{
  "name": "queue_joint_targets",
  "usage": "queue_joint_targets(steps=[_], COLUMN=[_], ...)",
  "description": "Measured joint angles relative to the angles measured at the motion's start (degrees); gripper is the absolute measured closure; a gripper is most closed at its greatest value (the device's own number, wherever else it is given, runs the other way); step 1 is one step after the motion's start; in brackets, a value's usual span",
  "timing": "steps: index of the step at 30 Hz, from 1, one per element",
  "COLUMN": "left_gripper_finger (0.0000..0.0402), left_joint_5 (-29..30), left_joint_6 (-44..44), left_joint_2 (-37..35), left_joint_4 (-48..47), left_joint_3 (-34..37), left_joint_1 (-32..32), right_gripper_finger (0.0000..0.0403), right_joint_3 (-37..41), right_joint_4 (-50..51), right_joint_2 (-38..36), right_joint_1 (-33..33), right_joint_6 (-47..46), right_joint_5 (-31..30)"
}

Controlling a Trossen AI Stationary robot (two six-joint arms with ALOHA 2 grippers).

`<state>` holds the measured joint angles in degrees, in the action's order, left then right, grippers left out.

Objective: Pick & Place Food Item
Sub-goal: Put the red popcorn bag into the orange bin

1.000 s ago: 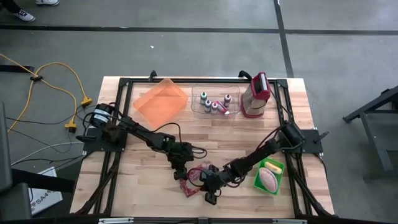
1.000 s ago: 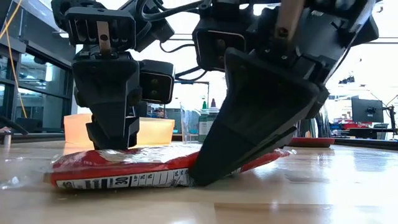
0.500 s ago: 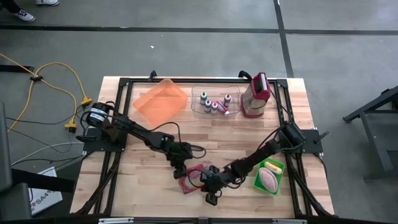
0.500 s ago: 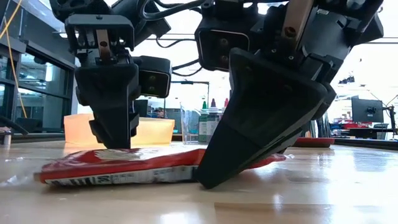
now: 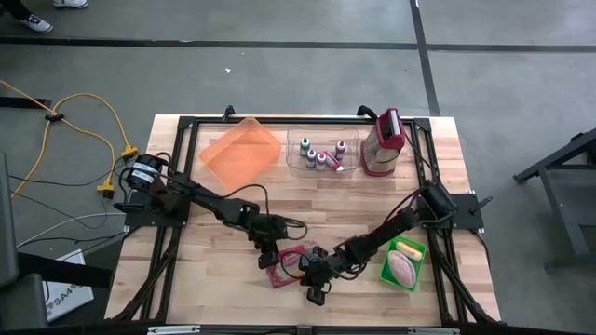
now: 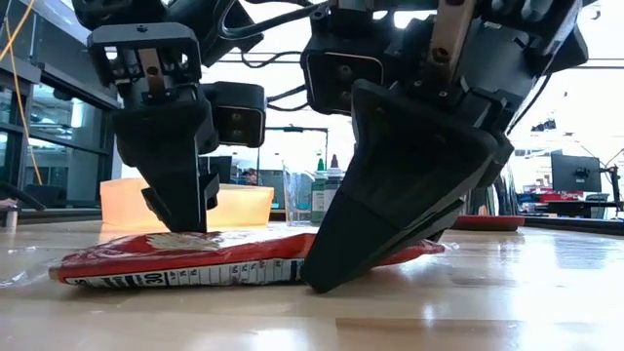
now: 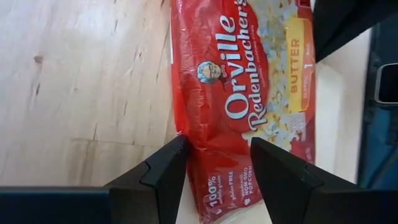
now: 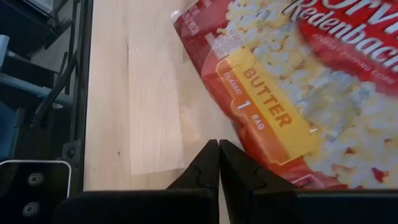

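Note:
A red popcorn bag (image 5: 291, 261) lies flat on the wooden table near its front middle; its printed face also shows in the left wrist view (image 7: 249, 81) and the right wrist view (image 8: 298, 68). My left gripper (image 5: 269, 254) stands open over the bag's left end, fingers pointing steeply down (image 6: 181, 222). My right gripper (image 5: 308, 275) is shut and slants down to the table at the bag's near edge (image 6: 310, 281). My left gripper comes from above, slanting down, and its fingertips meet the bag near one end. One finger (image 7: 168, 168) stands at the bag's long edge (image 7: 185, 134), the other (image 7: 280, 177) on the printed top face (image 7: 249, 134). The bag lies flat between them. My right gripper has its shut fingertips (image 8: 217, 152) on the table against the bag's edge beside the yellow butter label (image 8: 239, 134). It comes slanting down from the table's right. Whether the tips reach under the bag, I cannot tell.
An orange tray (image 5: 240, 149), a clear box of small bottles (image 5: 321, 155) and a red-and-clear container (image 5: 385, 142) stand along the far edge. A green tray (image 5: 390, 271) holding a pale food item sits at the right front. Bare wood lies to the bag's left.
My left gripper has turned a little where it stands on the bag. The bag has slid and swung slightly on the table, its left end going toward the table's left edge.

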<state>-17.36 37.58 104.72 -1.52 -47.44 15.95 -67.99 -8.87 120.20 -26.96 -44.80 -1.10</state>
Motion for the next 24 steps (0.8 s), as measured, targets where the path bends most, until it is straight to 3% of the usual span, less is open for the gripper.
queue_joint_targets(steps=[17,24], left_gripper_finger=[0.0223,0.0223], left_joint_5=[-12.19,-13.68], left_joint_6=[2.6,4.07], left_joint_2=[1.23,1.23], left_joint_4=[10.93,14.15], left_joint_3=[0.09,0.11], left_joint_1=[-1.98,-2.45], right_gripper_finger=[0.04,0.04], right_joint_3=[0.0,0.0], right_joint_4=[-0.67,-0.39], right_joint_2=[0.0,-0.02], right_joint_1=[0.96,1.01], right_joint_6=[1.11,1.05], right_joint_5=[0.31,0.23])
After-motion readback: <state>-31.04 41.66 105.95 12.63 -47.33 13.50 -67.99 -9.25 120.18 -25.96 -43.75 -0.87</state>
